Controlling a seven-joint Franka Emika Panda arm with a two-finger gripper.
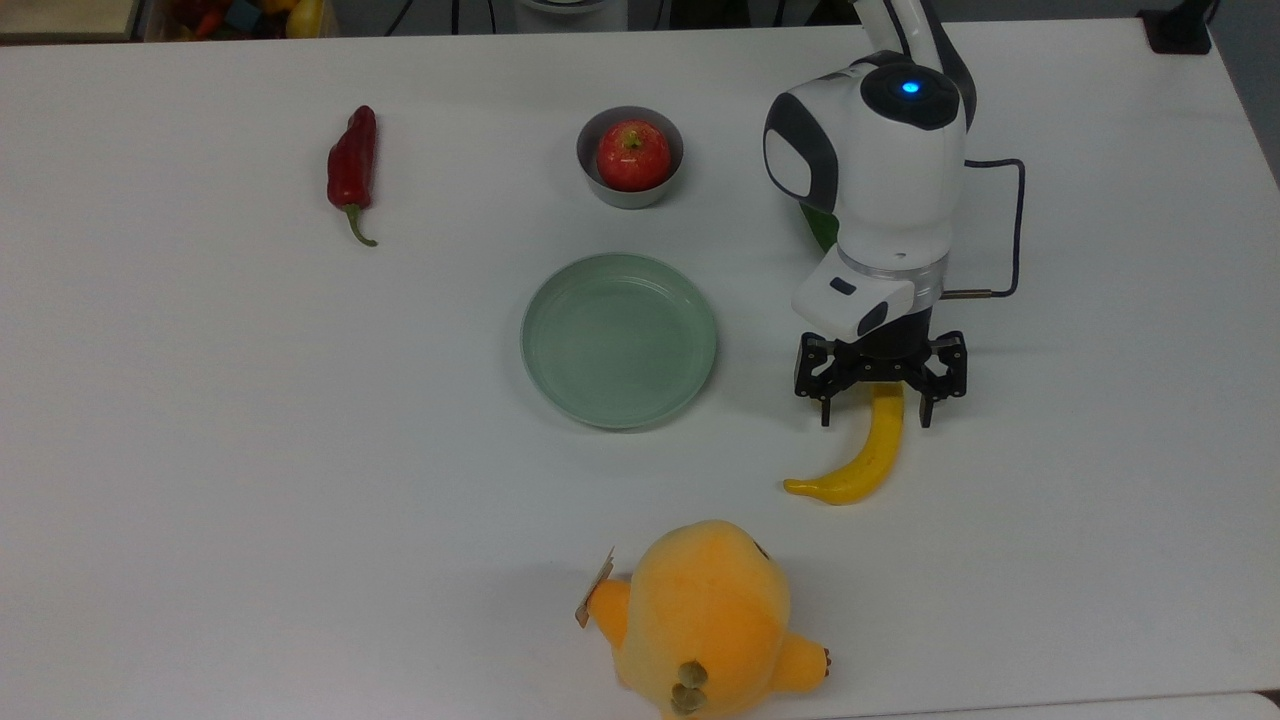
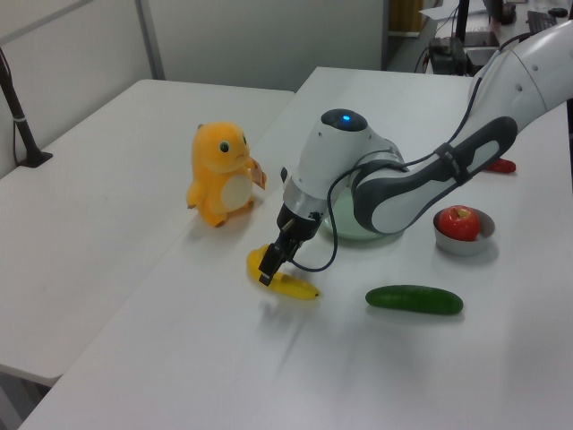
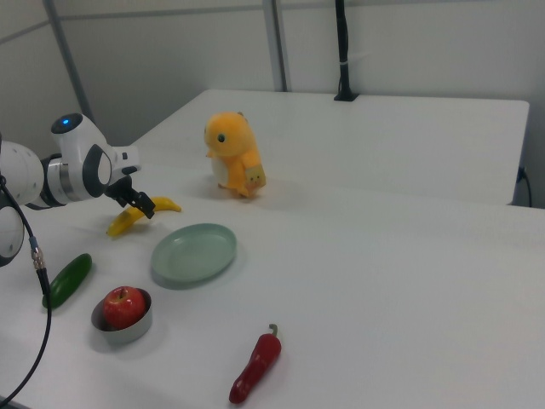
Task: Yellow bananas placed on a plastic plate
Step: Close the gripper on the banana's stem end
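Yellow and curved, the banana [image 1: 868, 455] lies flat on the white bench [image 1: 250, 420], to the right of the plastic plate [image 1: 618, 340] in the top view and well apart from its rim. The end effector [image 1: 878, 412] is spread open above the banana's thicker end, one finger on each side of the fruit, with nothing gripped yet; in the left view it [image 2: 267, 269] sits low over the banana [image 2: 285, 279], though whether the fingertips touch the bench cannot be told.

The step in hand looks like the grasp itself. To do it well, the fingers should go low enough to close across the banana's rounded sides rather than skim its top — a high pinch on a smooth, curved skin would likely squeeze it out. The grip also sits toward one end, so the long free part with the pointed tip may droop or swing once lifted; a straight, unhurried lift would keep it steady.

After that, the carry goes toward the top view's left, to the empty plate. The banana is about as long as the plate is wide, so it should be lowered over the middle and let go close to the surface — otherwise an end could catch the raised rim. The orange plush toy [image 1: 705, 620] and the grey bowl [image 1: 593, 175] holding a red apple [image 1: 633, 155] stand clear of that path.
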